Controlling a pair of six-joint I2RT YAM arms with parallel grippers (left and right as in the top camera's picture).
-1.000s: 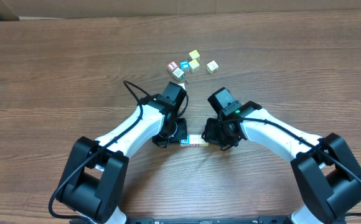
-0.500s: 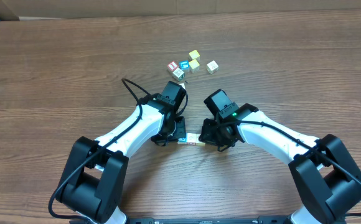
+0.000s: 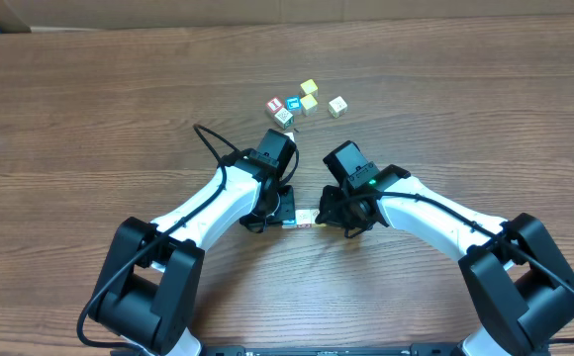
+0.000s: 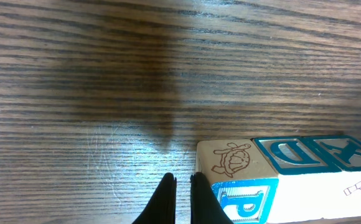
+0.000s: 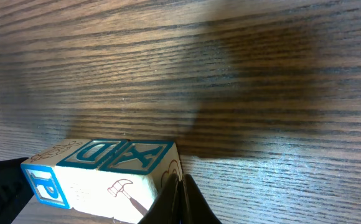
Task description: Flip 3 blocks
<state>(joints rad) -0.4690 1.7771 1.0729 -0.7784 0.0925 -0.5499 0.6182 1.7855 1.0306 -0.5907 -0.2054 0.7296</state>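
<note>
The left gripper [image 4: 182, 184] has its fingers drawn together with nothing between them. Its tips sit at the left end of the row of three blocks [image 3: 307, 222], against or just beside the end cube. I cannot tell if they press firmly.

That end cube is the P block [image 4: 233, 163], with a turtle on its far side and a blue P on top. The D block [image 4: 286, 153] touches its right side, and the X block [image 4: 343, 153] touches that one. All three lie flush on the table [image 3: 89, 119].

At the right end of the row, the right gripper [image 5: 179, 186] is also closed on nothing, with its tips against the X block's end face. Above the row, well apart from it, lie the loose cubes [image 3: 307, 102].

The step appears to be pinching the row end to end and turning it over as one piece.

- **Squeeze:** Both tips should push straight along the row's long axis, each near the middle of its end face. An off-centre push is likely to buckle the row at a joint.
- **D block:** Only the squeeze from its neighbours holds it, so pressure should build before any lift.
- **Turn:** The lift need only clear the table, and both wrists should roll the same way at the same rate.
- **Release:** The row should be set flat before either gripper lets go.
</note>
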